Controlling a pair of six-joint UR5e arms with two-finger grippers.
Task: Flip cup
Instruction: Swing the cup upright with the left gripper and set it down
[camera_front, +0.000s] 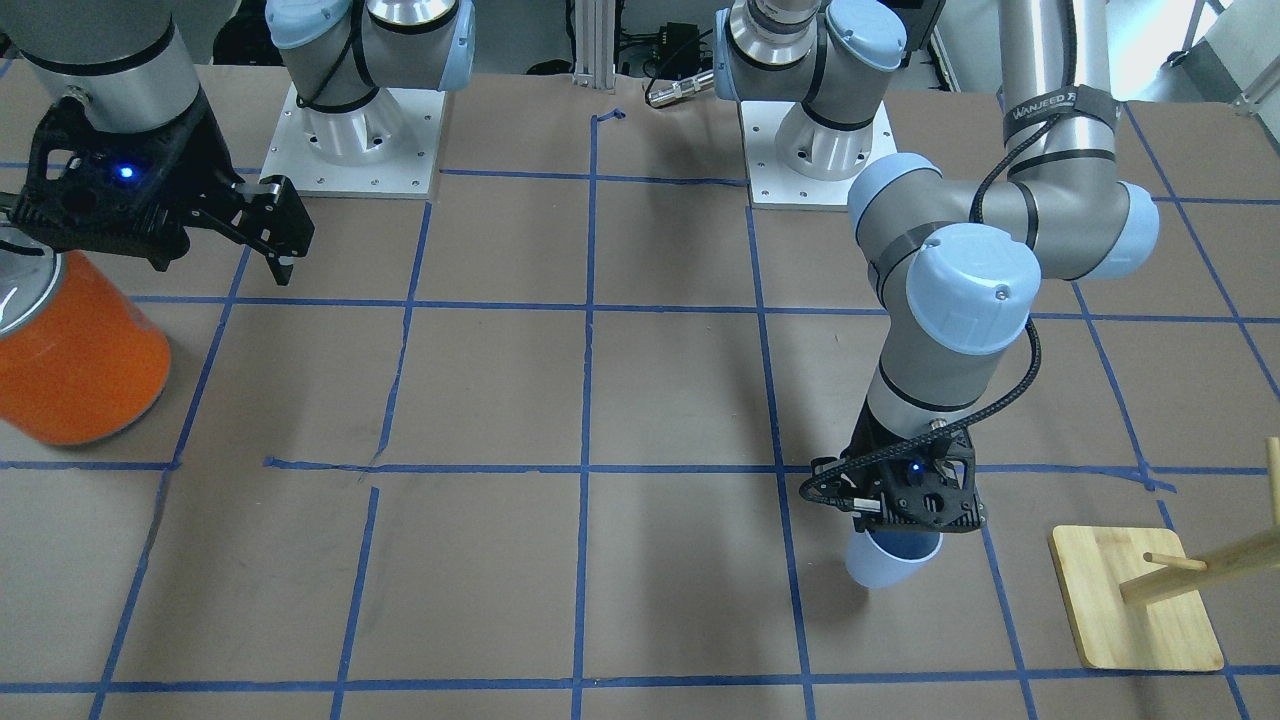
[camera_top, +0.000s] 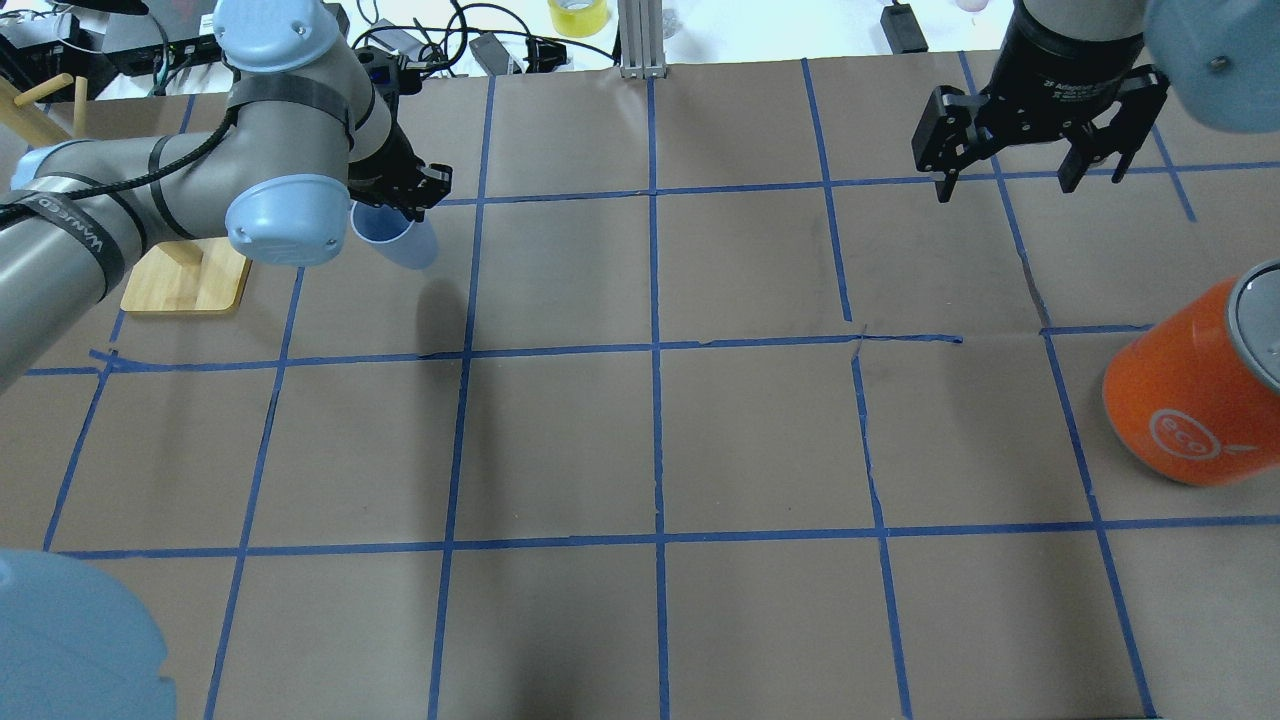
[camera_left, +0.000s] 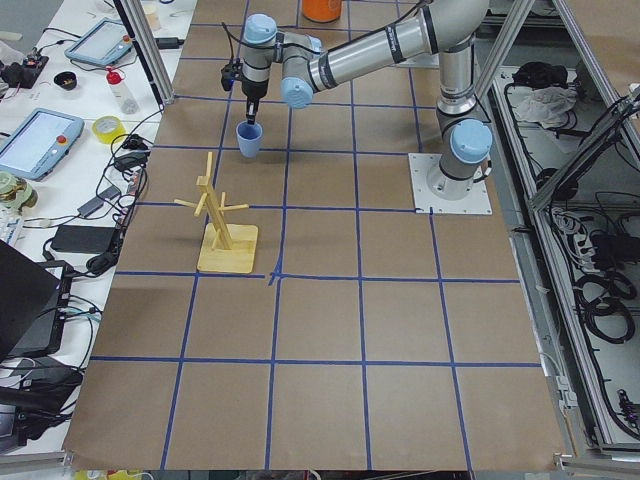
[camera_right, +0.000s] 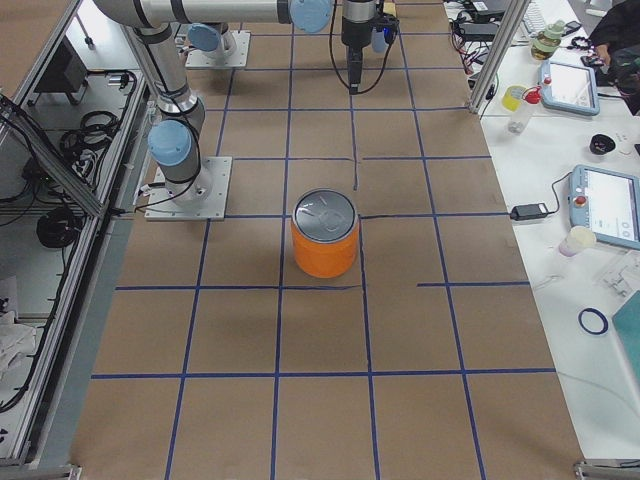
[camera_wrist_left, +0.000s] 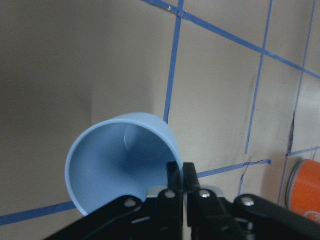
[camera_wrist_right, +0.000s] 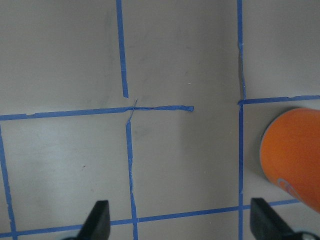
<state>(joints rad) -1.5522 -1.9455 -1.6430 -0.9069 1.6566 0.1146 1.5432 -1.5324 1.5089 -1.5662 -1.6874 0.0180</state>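
Note:
The pale lavender-blue cup (camera_front: 890, 563) hangs mouth-up, a little tilted, from my left gripper (camera_front: 905, 535), which is shut on its rim. In the overhead view the cup (camera_top: 398, 240) sits just under the left gripper (camera_top: 400, 205). In the left wrist view the fingers (camera_wrist_left: 175, 182) pinch the cup's rim (camera_wrist_left: 122, 160), one inside and one outside. The cup (camera_left: 248, 140) is several centimetres above the table. My right gripper (camera_top: 1035, 160) is open and empty, far from the cup; its fingertips (camera_wrist_right: 100, 220) show wide apart over the table.
A large orange can (camera_top: 1195, 390) with a silver top stands at the right side, near the right gripper. A wooden peg stand (camera_front: 1135, 605) on a square base stands beside the cup. Blue tape lines grid the brown table (camera_top: 650, 440).

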